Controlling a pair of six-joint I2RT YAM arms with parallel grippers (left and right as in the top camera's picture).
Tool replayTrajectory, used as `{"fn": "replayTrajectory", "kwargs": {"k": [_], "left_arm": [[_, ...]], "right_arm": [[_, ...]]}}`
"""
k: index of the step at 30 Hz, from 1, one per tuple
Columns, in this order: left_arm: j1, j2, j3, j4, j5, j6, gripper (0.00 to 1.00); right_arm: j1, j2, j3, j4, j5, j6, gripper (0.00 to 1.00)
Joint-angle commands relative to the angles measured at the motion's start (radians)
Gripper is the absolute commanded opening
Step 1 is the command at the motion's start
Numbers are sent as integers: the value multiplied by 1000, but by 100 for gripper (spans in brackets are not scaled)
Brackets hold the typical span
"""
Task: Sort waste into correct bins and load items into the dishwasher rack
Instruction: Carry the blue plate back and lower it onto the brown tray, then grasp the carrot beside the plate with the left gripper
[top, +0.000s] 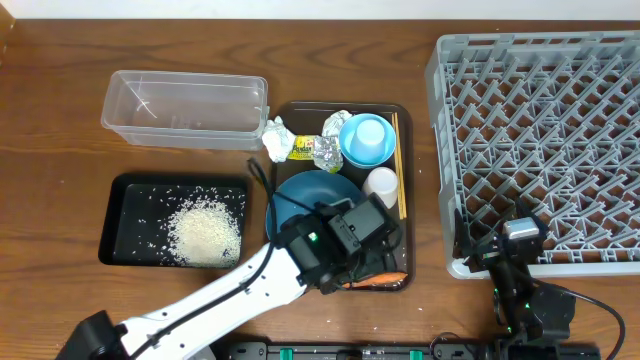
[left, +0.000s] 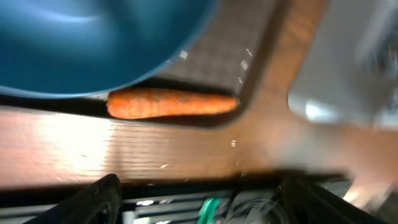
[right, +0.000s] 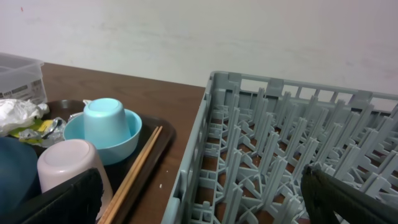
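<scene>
1. Dishwasher rack (top: 540, 130): right side of the table, no dishes in it yet. Right gripper (right: 202, 186) sits at its near left corner, fingers spread wide, nothing held.
2. Brown tray (top: 397, 247): centre, all dishes are on it.
3. Blue plate (top: 305, 190): near half of the brown tray, partly under the left arm.
4. Black tray (top: 115, 235): left, with the rice pile (top: 205, 230) in it. Clear tub (top: 185, 105) is behind it.
5. Left gripper (left: 199, 186): over the brown tray's near right corner, fingers spread wide, nothing between them.
6. Blue bowl (top: 350, 150) with the blue cup (top: 370, 135) upside down in it. White cup (top: 381, 185) and chopsticks (top: 398, 165) are by the tray's right edge.
7. Foil wrapper (top: 315, 150) and tissue (top: 277, 135): far left of the brown tray, not binned.
8. Carrot (left: 171, 104): lying flat along the brown tray's near lip, tucked under the plate rim, not binned.
9. Risk: the carrot is wedged between plate and lip. A finger may hit the rim and shove the plate, or catch the lip. It is round, so it may roll out of a pinch.
</scene>
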Motion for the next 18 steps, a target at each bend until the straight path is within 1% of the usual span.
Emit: {"fn": "replayTrajectory", "kwargs": {"k": [1, 4, 9, 11, 12, 14, 18], "left_arm": [[-10, 45, -29, -6, -53, -347, 85], [-40, 101, -32, 9, -52, -466, 85], [-101, 174, -32, 130, -31, -523, 83], [-121, 197, -32, 171, -40, -555, 79], [-126, 207, -32, 182, -48, -573, 75], [-133, 231, -32, 182, -69, -630, 72], [-133, 281, -32, 177, -95, -741, 71]], "right_arm": [[-9, -5, -4, 0, 2, 13, 99], [-9, -5, -4, 0, 2, 12, 99], [-9, -5, -4, 0, 2, 13, 99], [-9, -5, -4, 0, 2, 12, 99], [-9, -5, -4, 0, 2, 13, 99], [-9, -5, -4, 0, 2, 12, 99], [-9, -5, -4, 0, 2, 12, 99]]}}
